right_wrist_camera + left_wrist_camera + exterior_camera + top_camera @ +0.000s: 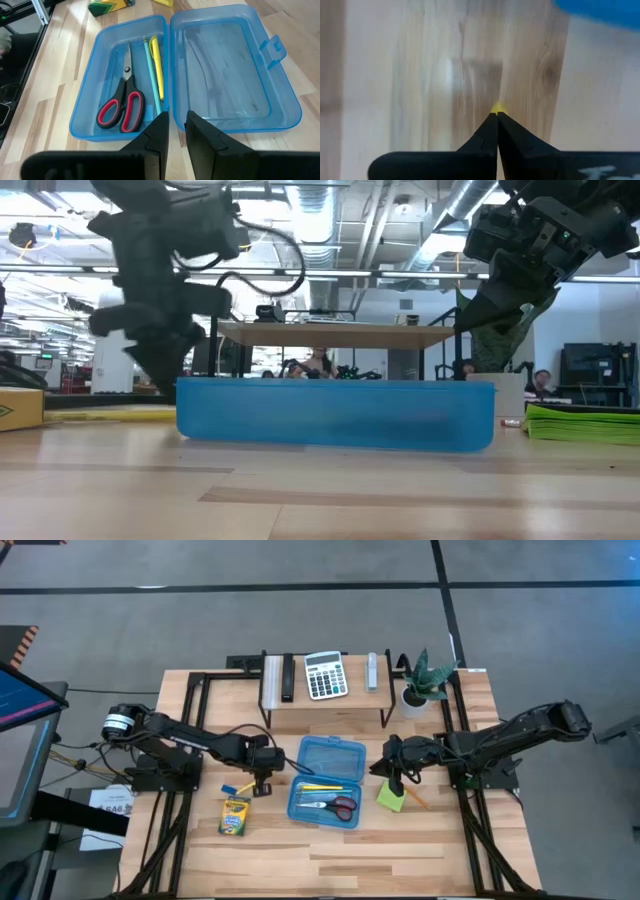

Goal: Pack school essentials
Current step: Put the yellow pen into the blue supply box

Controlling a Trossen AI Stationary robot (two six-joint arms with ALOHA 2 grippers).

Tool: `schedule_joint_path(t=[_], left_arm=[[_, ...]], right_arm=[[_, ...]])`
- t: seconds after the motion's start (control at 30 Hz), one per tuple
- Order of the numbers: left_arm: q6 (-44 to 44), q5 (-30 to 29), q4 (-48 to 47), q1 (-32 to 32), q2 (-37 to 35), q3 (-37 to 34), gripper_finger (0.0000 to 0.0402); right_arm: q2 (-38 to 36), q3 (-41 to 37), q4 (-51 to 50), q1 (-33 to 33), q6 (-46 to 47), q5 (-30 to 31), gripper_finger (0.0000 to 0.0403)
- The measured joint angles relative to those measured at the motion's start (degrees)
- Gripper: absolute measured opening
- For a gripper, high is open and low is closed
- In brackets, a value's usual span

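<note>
Left hand point(262, 785) hangs low over the wooden counter point(330, 845), just left of the open blue case point(325, 782), with its two fingers clenched together; in its own wrist view the fingertips point(496, 120) meet at a point and a sliver of something yellow point(496, 107) shows right at the tip, too small to name. Beside that hand on the counter lie a short yellow piece and a tiny blue eraser point(229, 789), and nearer the front edge rests the yellow-green crayon box point(235, 816), apart from the case. Right hand point(396, 783) hovers on the other side of the case, above the lime-green sticky-note pad point(391, 798), next to which an orange pencil point(417, 800) lies on the wood; its fingers point(156, 132) stand slightly parted with a narrow gap, gripping nothing. The case lies with its lid point(230, 75) folded flat beside the tray point(90, 85), and inside the tray sit the red-handled scissors point(122, 105), a teal pencil point(150, 75) and a yellow marker-like stick point(157, 65), side by side. At the far side of the counter a small raised shelf point(325, 705) carries the white-grey calculator point(325, 675), and a potted green plant point(425, 680) stands just to its right.
</note>
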Motion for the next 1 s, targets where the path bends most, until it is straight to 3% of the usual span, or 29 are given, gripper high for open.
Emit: schedule_joint_path(t=[0.67,0.87,1.0], left_arm=[[-0.65,2.18,-0.3,-0.92,-0.13,1.34,0.0],[-0.58,5.87,2.79,-1.14,-0.18,1.36,0.0],[-1.02,4.62,2.62,-2.42,-0.2,1.32,0.0]], right_arm=[[0.0,0.0,0.0,0.0,0.0,0.0,0.0088],[0.0,0.0,-0.01,0.02,0.0,0.01,0.0088],[0.0,0.0,0.01,0.01,0.0,0.01,0.0088]])
